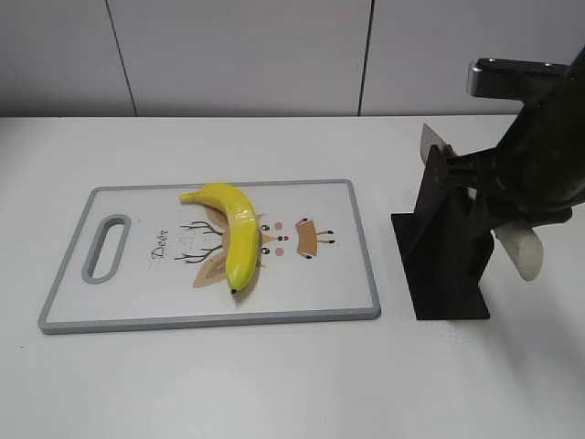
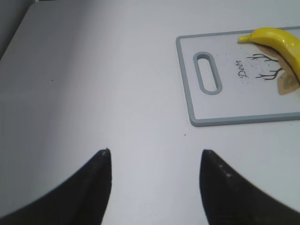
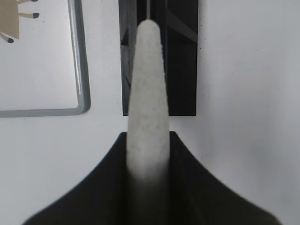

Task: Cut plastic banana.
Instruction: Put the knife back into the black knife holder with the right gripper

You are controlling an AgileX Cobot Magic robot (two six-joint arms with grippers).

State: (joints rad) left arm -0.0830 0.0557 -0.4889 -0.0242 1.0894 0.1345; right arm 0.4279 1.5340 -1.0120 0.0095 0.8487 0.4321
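The right gripper (image 3: 147, 161) clamps a knife's pale handle (image 3: 146, 93) seated in a black knife stand (image 1: 443, 242). Left of it, the plastic banana (image 1: 235, 230) lies on the cutting board (image 1: 356, 274). The left gripper (image 2: 154, 180) hovers spread wide, holding nothing.

The only writing I can read is the word "Deer", in dark slanted script on my cutting board (image 1: 356, 247), just beside its handle slot (image 1: 107, 248) and the deer drawing (image 1: 274, 242); my left wrist view shows it too
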